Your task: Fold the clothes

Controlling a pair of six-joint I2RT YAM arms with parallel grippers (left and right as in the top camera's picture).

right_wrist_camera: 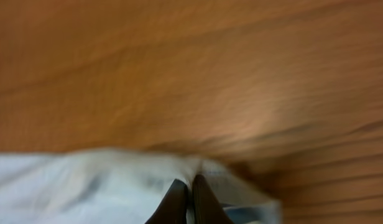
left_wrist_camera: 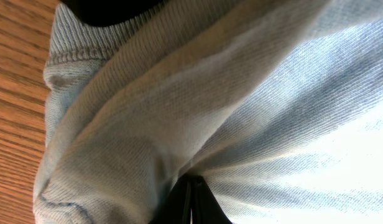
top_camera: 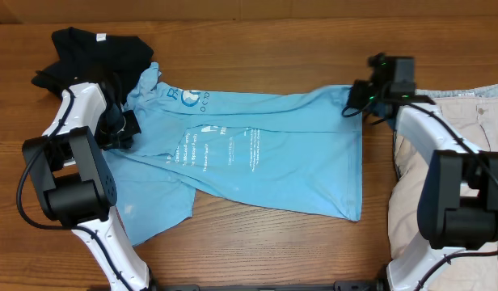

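The light blue T-shirt [top_camera: 257, 153] lies spread across the middle of the table, lettering up, partly folded lengthwise. My left gripper [top_camera: 129, 128] is shut on its left edge by the sleeve; in the left wrist view the fingertips [left_wrist_camera: 193, 186] pinch blue knit fabric [left_wrist_camera: 241, 106]. My right gripper [top_camera: 352, 103] is shut on the shirt's far right corner; in the right wrist view the fingertips [right_wrist_camera: 186, 190] pinch the blue hem [right_wrist_camera: 104, 180]. A black garment [top_camera: 91, 50] lies bunched at the far left. Beige shorts [top_camera: 475, 129] lie at the right under my right arm.
The wooden table [top_camera: 257, 48] shows bare along the far edge and the near edge. My left arm's base [top_camera: 71, 178] stands left of the shirt, and my right arm's base [top_camera: 463, 202] stands on the shorts side.
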